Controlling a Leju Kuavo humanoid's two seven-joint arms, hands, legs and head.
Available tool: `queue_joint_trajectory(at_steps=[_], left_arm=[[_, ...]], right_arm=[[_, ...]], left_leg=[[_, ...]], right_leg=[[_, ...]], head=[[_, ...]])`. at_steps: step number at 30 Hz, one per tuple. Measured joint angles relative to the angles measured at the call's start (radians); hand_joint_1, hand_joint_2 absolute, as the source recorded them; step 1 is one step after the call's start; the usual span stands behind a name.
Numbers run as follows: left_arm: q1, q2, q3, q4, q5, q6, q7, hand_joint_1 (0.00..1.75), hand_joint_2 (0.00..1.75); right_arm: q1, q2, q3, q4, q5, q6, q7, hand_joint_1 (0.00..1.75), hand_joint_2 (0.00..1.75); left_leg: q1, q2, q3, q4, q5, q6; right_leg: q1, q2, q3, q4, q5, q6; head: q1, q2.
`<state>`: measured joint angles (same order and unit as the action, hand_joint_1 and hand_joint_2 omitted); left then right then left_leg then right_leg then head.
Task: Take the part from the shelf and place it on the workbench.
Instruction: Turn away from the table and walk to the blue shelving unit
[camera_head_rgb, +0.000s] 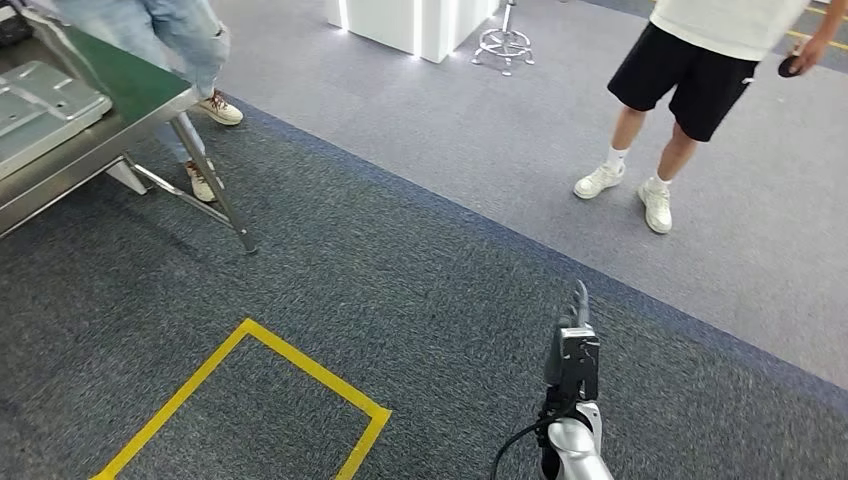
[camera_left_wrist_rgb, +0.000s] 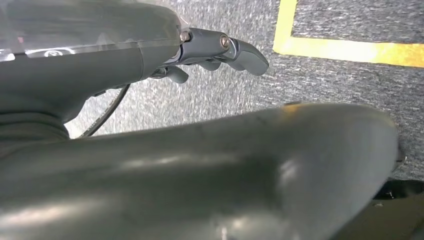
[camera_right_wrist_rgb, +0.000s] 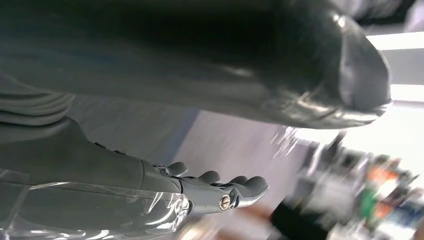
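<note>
One flat metal part (camera_head_rgb: 40, 105) lies lengthwise along the workbench (camera_head_rgb: 140, 85).

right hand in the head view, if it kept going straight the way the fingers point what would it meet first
Nothing close: the right hand points over bare dark carpet toward the lighter grey floor. The way looks free, though depth is unclear.

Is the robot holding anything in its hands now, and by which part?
Nothing is held. The left hand and the right hand both show loose fingers with nothing between them.
</note>
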<state>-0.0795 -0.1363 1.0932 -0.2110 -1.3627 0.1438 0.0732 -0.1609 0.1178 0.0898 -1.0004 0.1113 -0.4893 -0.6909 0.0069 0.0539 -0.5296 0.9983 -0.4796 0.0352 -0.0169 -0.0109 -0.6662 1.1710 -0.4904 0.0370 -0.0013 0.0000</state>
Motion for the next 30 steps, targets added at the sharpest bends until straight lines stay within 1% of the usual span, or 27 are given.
queue_joint_trajectory(at_steps=[2, 3, 4, 6, 7, 8, 9, 10, 11, 12, 13, 14, 15, 16, 17, 18, 19, 21, 22, 23, 24, 25, 26, 27, 28, 29, 30], left_arm=[[0.000, 0.000, 0.000, 0.000, 0.001, 0.000, 0.006, 0.00, 0.00], [-0.001, 0.000, 0.000, 0.000, 0.001, 0.001, 0.011, 0.00, 0.00], [-0.001, 0.001, 0.000, 0.000, 0.001, 0.001, 0.014, 0.00, 0.00], [-0.003, 0.001, 0.000, 0.000, -0.002, 0.001, 0.019, 0.00, 0.00], [-0.004, 0.002, 0.000, 0.000, -0.004, 0.001, 0.020, 0.00, 0.00], [-0.005, 0.002, 0.000, 0.000, -0.006, 0.000, 0.021, 0.00, 0.00], [-0.004, 0.003, 0.000, 0.000, -0.006, -0.001, 0.022, 0.00, 0.00], [-0.003, 0.003, 0.000, 0.000, -0.006, -0.002, 0.022, 0.00, 0.00], [-0.002, 0.003, 0.000, 0.000, -0.006, -0.003, 0.022, 0.00, 0.00], [0.000, 0.004, 0.000, 0.000, -0.006, -0.004, 0.021, 0.00, 0.00], [0.000, 0.004, 0.000, 0.000, -0.006, -0.005, 0.019, 0.00, 0.00], [0.001, 0.004, 0.000, 0.000, -0.005, -0.005, 0.017, 0.00, 0.00], [0.001, 0.004, 0.000, 0.000, -0.005, -0.006, 0.014, 0.00, 0.00], [0.001, 0.005, 0.000, 0.000, -0.005, -0.006, 0.011, 0.00, 0.00], [0.001, 0.007, 0.000, 0.000, -0.004, -0.006, 0.009, 0.00, 0.00], [0.002, 0.008, 0.000, 0.000, -0.004, -0.006, 0.007, 0.00, 0.00], [0.002, 0.009, 0.000, 0.000, -0.002, -0.005, 0.005, 0.00, 0.00], [0.001, 0.009, 0.000, 0.000, 0.003, -0.003, 0.002, 0.00, 0.00], [0.001, 0.009, 0.000, 0.000, 0.004, -0.002, 0.000, 0.00, 0.00], [0.001, 0.009, 0.000, 0.000, 0.005, 0.000, -0.003, 0.00, 0.44], [0.002, 0.010, 0.001, 0.000, 0.005, 0.000, -0.005, 0.00, 0.87], [0.003, 0.010, 0.001, 0.000, 0.005, 0.000, -0.007, 0.00, 1.31], [0.006, 0.010, 0.001, 0.000, 0.005, -0.001, -0.008, 0.00, 1.75], [0.009, 0.010, 0.001, 0.000, 0.005, -0.003, -0.010, 0.00, 1.75], [0.010, 0.010, 0.001, 0.000, 0.004, -0.005, -0.012, 0.00, 1.75], [0.011, 0.010, 0.001, 0.000, 0.004, -0.008, -0.014, 0.00, 1.75], [0.011, 0.010, 0.001, 0.000, 0.004, -0.011, -0.016, 0.00, 1.75]], right_arm=[[-0.010, -0.002, -0.035, 0.050, 0.000, -0.007, -0.003, 0.00, 0.00], [-0.016, -0.002, -0.052, 0.072, 0.001, -0.009, -0.004, 0.00, 0.00], [-0.020, -0.003, -0.070, 0.095, 0.001, -0.011, -0.005, 0.00, 0.00], [-0.025, -0.009, -0.107, 0.137, 0.002, -0.018, -0.005, 0.00, 0.00], [-0.029, -0.013, -0.124, 0.157, 0.003, -0.023, -0.003, 0.00, 0.00], [-0.034, -0.018, -0.138, 0.176, 0.004, -0.028, 0.000, 0.00, 0.00], [-0.041, -0.022, -0.151, 0.195, 0.005, -0.032, 0.003, 0.00, 0.00], [-0.048, -0.025, -0.162, 0.218, 0.006, -0.035, 0.006, 0.00, 0.00], [-0.054, -0.029, -0.172, 0.243, 0.007, -0.037, 0.009, 0.00, 0.00], [-0.059, -0.034, -0.183, 0.272, 0.007, -0.040, 0.012, 0.00, 0.00], [-0.063, -0.040, -0.195, 0.303, 0.008, -0.044, 0.016, 0.00, 0.00], [-0.065, -0.047, -0.208, 0.332, 0.010, -0.049, 0.022, 0.00, 0.00], [-0.069, -0.053, -0.221, 0.361, 0.012, -0.054, 0.030, 0.00, 0.00], [-0.074, -0.058, -0.233, 0.390, 0.015, -0.060, 0.039, 0.00, 0.00], [-0.081, -0.063, -0.244, 0.417, 0.018, -0.066, 0.049, 0.00, 0.00], [-0.086, -0.068, -0.254, 0.443, 0.021, -0.072, 0.059, 0.00, 0.00], [-0.090, -0.074, -0.264, 0.467, 0.022, -0.076, 0.073, 0.00, 0.00], [-0.090, -0.090, -0.284, 0.513, 0.027, -0.088, 0.111, 0.00, 0.00], [-0.087, -0.099, -0.293, 0.538, 0.031, -0.096, 0.135, 0.00, 0.00], [-0.084, -0.107, -0.302, 0.560, 0.036, -0.104, 0.158, 0.00, 0.00], [-0.082, -0.116, -0.310, 0.582, 0.040, -0.111, 0.181, 0.00, 0.00], [-0.079, -0.124, -0.317, 0.602, 0.042, -0.117, 0.202, 0.00, 0.00], [-0.076, -0.132, -0.323, 0.619, 0.043, -0.122, 0.221, 0.00, 0.00], [-0.070, -0.139, -0.329, 0.636, 0.045, -0.125, 0.242, 0.00, 0.00], [-0.061, -0.145, -0.334, 0.652, 0.045, -0.128, 0.261, 0.00, 0.00], [-0.051, -0.152, -0.340, 0.665, 0.046, -0.129, 0.280, 0.00, 0.00], [-0.042, -0.159, -0.345, 0.677, 0.047, -0.130, 0.299, 0.00, 0.00]], left_leg=[[-0.006, 0.020, 0.002, 0.003, -0.006, -0.009], [-0.009, 0.029, 0.003, 0.005, -0.009, -0.014], [-0.012, 0.037, 0.003, 0.005, -0.011, -0.019], [-0.010, 0.048, 0.005, 0.006, -0.015, -0.030], [-0.008, 0.037, 0.004, 0.013, -0.024, -0.036], [-0.005, 0.017, -0.006, 0.038, -0.043, -0.040], [-0.003, -0.007, -0.026, 0.084, -0.073, -0.043], [-0.002, -0.029, -0.055, 0.151, -0.107, -0.044], [-0.001, -0.039, -0.088, 0.222, -0.137, -0.043], [-0.001, -0.043, -0.115, 0.276, -0.152, -0.042], [-0.002, -0.046, -0.126, 0.296, -0.146, -0.040], [-0.002, -0.048, -0.119, 0.273, -0.120, -0.036], [-0.003, -0.055, -0.095, 0.215, -0.081, -0.030], [-0.004, -0.074, -0.065, 0.145, -0.047, -0.024], [-0.004, -0.092, -0.039, 0.083, -0.022, -0.020], [-0.005, -0.107, -0.023, 0.044, -0.009, -0.017], [-0.007, -0.115, -0.017, 0.028, -0.009, -0.014], [-0.008, -0.100, -0.013, 0.018, -0.002, -0.007], [-0.006, -0.091, -0.010, 0.010, 0.004, -0.001], [-0.005, -0.082, -0.007, 0.001, 0.010, 0.005], [-0.003, -0.072, -0.005, -0.006, 0.016, 0.009], [-0.005, -0.062, -0.005, -0.009, 0.018, 0.012], [-0.006, -0.051, -0.006, -0.010, 0.018, 0.012], [-0.006, -0.040, -0.007, -0.009, 0.017, 0.012], [-0.006, -0.029, -0.007, -0.009, 0.016, 0.011], [-0.005, -0.018, -0.007, -0.009, 0.015, 0.009], [-0.004, -0.007, -0.006, -0.008, 0.013, 0.006]], right_leg=[[0.007, -0.040, 0.062, -0.116, 0.039, -0.008], [0.011, -0.052, 0.075, -0.144, 0.043, -0.013], [0.014, -0.053, 0.076, -0.152, 0.040, -0.020], [0.014, -0.033, 0.073, -0.154, 0.044, -0.032], [0.013, -0.024, 0.073, -0.157, 0.046, -0.039], [0.012, -0.014, 0.073, -0.160, 0.049, -0.045], [0.011, -0.005, 0.073, -0.162, 0.051, -0.051], [0.013, 0.006, 0.071, -0.162, 0.052, -0.054], [0.015, 0.017, 0.070, -0.161, 0.053, -0.057], [0.018, 0.029, 0.069, -0.161, 0.054, -0.058], [0.020, 0.041, 0.069, -0.160, 0.054, -0.058], [0.022, 0.052, 0.070, -0.158, 0.054, -0.058], [0.023, 0.063, 0.070, -0.156, 0.054, -0.058], [0.023, 0.074, 0.069, -0.153, 0.054, -0.058], [0.024, 0.085, 0.067, -0.150, 0.054, -0.056], [0.023, 0.094, 0.063, -0.148, 0.055, -0.052], [0.021, 0.102, 0.060, -0.148, 0.057, -0.047], [0.018, 0.115, 0.056, -0.151, 0.063, -0.035], [0.018, 0.104, 0.053, -0.147, 0.058, -0.029], [0.019, 0.085, 0.045, -0.129, 0.044, -0.025], [0.019, 0.061, 0.027, -0.090, 0.018, -0.021], [0.017, 0.039, 0.000, -0.033, -0.015, -0.016], [0.013, 0.030, -0.031, 0.031, -0.047, -0.011], [0.009, 0.026, -0.056, 0.085, -0.066, -0.006], [0.003, 0.023, -0.066, 0.108, -0.068, 0.000], [-0.003, 0.020, -0.057, 0.094, -0.052, 0.005], [-0.009, 0.011, -0.028, 0.042, -0.023, 0.010]], head=[[0.000, 0.000], [-0.001, 0.000], [-0.002, 0.000], [-0.003, 0.000], [-0.003, 0.000], [-0.003, 0.000], [-0.004, 0.000], [-0.004, 0.000], [-0.004, 0.000], [-0.004, 0.000], [-0.004, 0.000], [-0.004, 0.000], [-0.004, 0.000], [-0.004, 0.000], [-0.003, 0.000], [-0.003, 0.000], [-0.003, 0.000], [-0.003, 0.000], [-0.003, 0.000], [-0.002, 0.000], [-0.001, 0.000], [0.000, 0.000], [0.001, 0.000], [0.001, 0.000], [0.001, 0.000], [0.001, 0.000], [0.001, 0.000]])
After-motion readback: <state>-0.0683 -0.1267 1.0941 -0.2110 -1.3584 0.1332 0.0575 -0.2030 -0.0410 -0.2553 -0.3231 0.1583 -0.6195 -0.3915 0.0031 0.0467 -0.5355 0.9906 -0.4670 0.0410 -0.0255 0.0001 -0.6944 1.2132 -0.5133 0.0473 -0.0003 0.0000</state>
